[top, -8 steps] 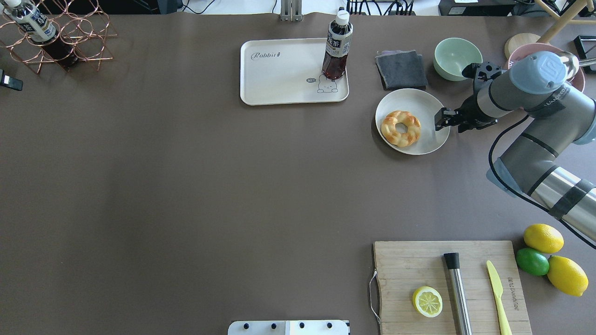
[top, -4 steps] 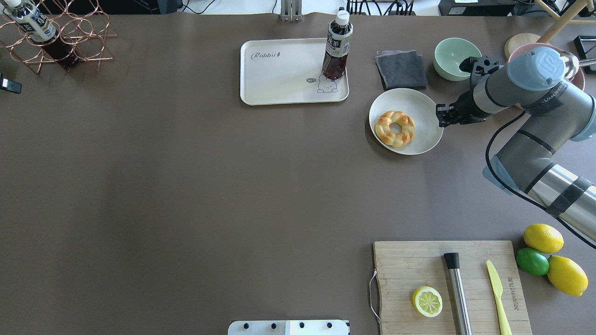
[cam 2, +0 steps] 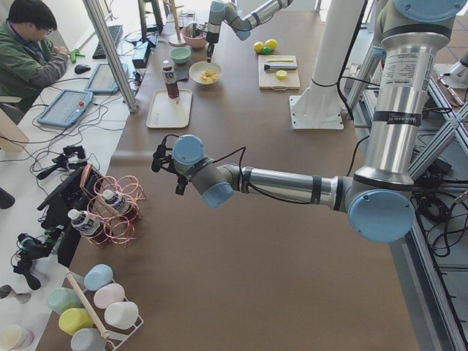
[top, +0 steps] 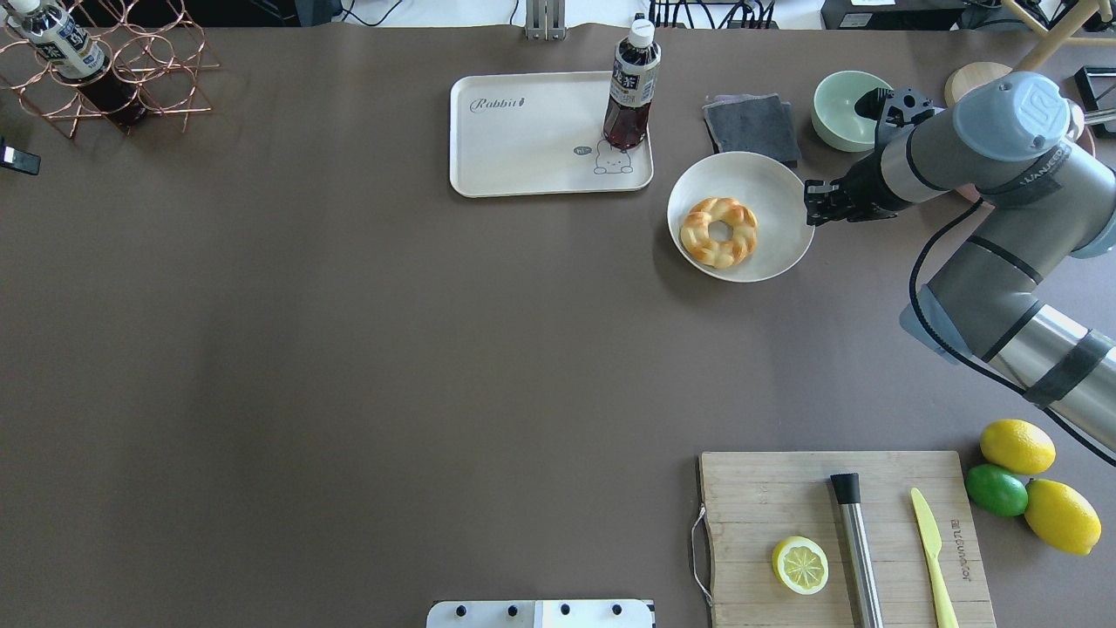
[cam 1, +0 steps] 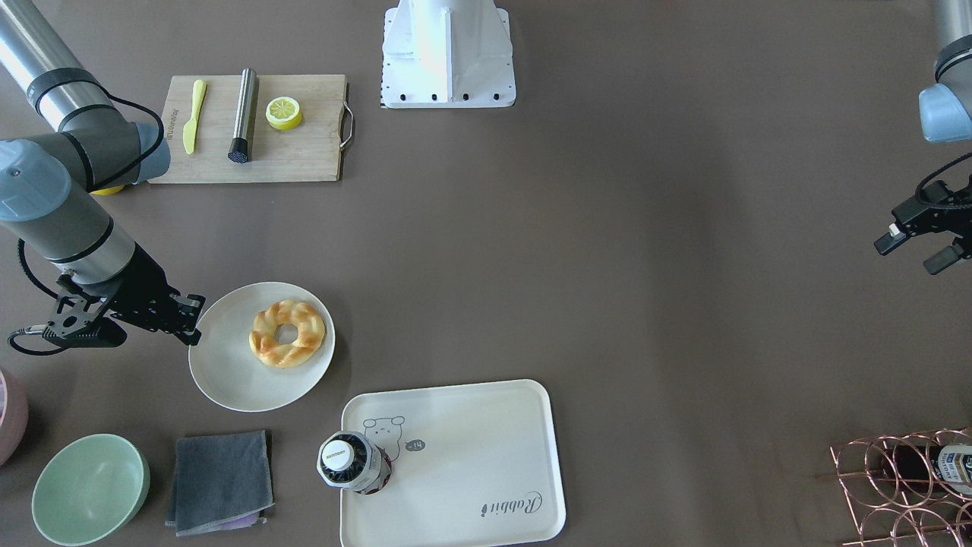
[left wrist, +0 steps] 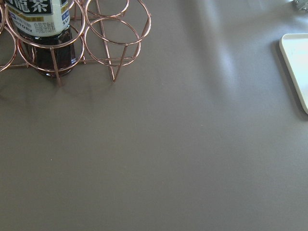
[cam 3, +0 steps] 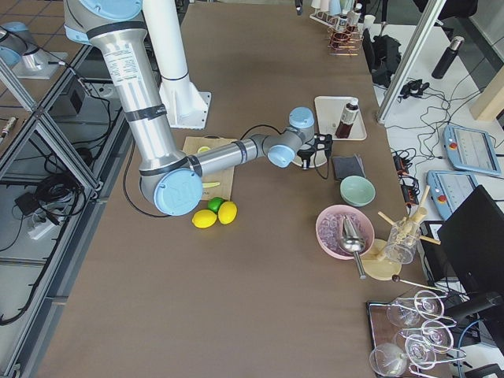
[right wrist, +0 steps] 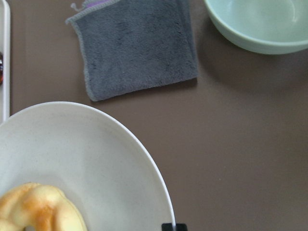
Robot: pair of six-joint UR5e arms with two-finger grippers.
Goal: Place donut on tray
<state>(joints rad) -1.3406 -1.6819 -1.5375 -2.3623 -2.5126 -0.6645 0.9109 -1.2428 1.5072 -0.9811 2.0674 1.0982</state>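
Note:
The golden-brown braided donut (top: 738, 249) lies on a round off-white plate (top: 767, 183), right of the cream tray (top: 532, 148). It also shows in the front view (cam 1: 266, 346) and at the bottom left of the right wrist view (right wrist: 38, 209). My right gripper (top: 811, 202) is at the plate's right rim, jaws closed on the rim; the front view (cam 1: 191, 323) shows the same. The tray (cam 1: 471, 448) bears a bear drawing and "Rabbit" script. My left gripper (cam 1: 911, 254) hangs open and empty far off at the table's left side.
A tea bottle (top: 629, 96) stands on the tray's right corner. A grey cloth (top: 751, 129) and a green bowl (top: 846, 109) lie behind the plate. A cutting board (top: 767, 497) with a lemon half (top: 800, 565) is at the front right. A copper wire rack (top: 113, 70) is far left.
The plate with the donut has been lifted and carried left and away from the robot, toward the tray, with my right gripper moving along at its rim. The left arm has not visibly moved.

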